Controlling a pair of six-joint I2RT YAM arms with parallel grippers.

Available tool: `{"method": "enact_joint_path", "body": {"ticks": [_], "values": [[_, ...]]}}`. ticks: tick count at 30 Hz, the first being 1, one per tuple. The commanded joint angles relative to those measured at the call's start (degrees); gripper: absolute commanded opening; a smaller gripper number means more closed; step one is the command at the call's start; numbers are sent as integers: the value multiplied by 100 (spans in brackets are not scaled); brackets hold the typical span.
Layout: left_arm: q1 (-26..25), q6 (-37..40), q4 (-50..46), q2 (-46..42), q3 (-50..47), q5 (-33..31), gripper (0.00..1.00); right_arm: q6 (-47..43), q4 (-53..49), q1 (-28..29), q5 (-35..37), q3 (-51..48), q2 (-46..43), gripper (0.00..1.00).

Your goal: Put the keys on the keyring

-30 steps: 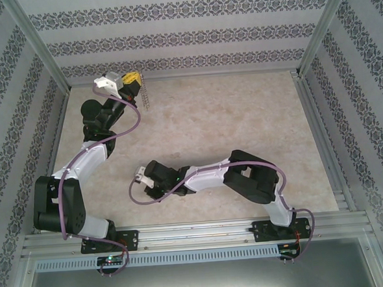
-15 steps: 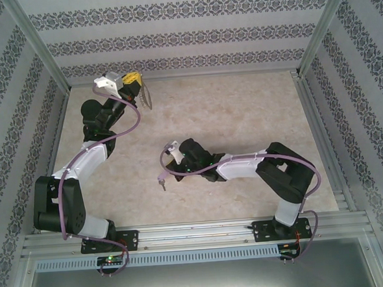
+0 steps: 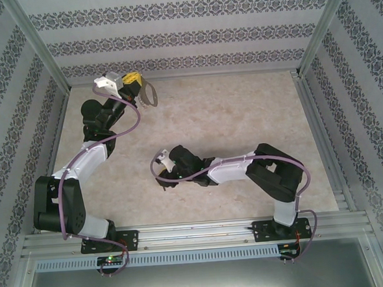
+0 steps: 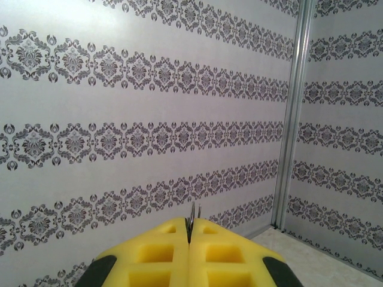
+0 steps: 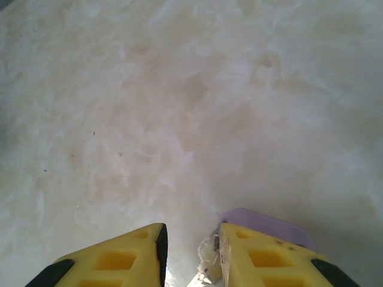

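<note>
Left end effector (image 3: 138, 84) sits in the upper left of the top view, close to the patterned back wall (image 3: 204, 35). Its yellow pads (image 4: 161, 254) are pressed tight together on the keyring (image 3: 151, 94). The grey loop hangs from the tips to their lower right, above the table (image 3: 242, 114). In the left wrist view a thin grey metal edge stands up from the seam between the pads.

Further right, near the middle of the top view and well apart from the keyring, the right end effector (image 3: 163, 180) points down at the marbled table (image 5: 179, 89). Its jaws stand partly open with a clear gap and grip nothing. The lilac key (image 5: 266, 225) lies flat on the table at the lower right of the right wrist view. It is just beyond the right-hand pad (image 5: 263, 263), which hides part of it, and its metal part shows in the gap. Whether key and pad touch cannot be told.
</note>
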Motion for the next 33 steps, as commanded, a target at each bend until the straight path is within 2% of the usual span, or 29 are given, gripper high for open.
{"method": "enact_joint_path", "body": {"ticks": [1, 10, 22, 27, 33], "values": [[-21, -10, 181, -113, 119, 109, 0, -158, -397, 127, 230, 289, 181, 30], [-14, -29, 233, -77, 114, 110, 0, -218, -929, 326, 811, 649, 428, 30], [-13, -32, 263, -49, 122, 108, 0, -207, -1091, 361, 838, 797, 642, 25], [-13, -34, 272, -25, 138, 103, 0, -200, -1040, 394, 807, 725, 560, 30], [-17, -55, 272, -2, 153, 107, 0, -142, -1027, 405, 704, 683, 449, 31]]}}
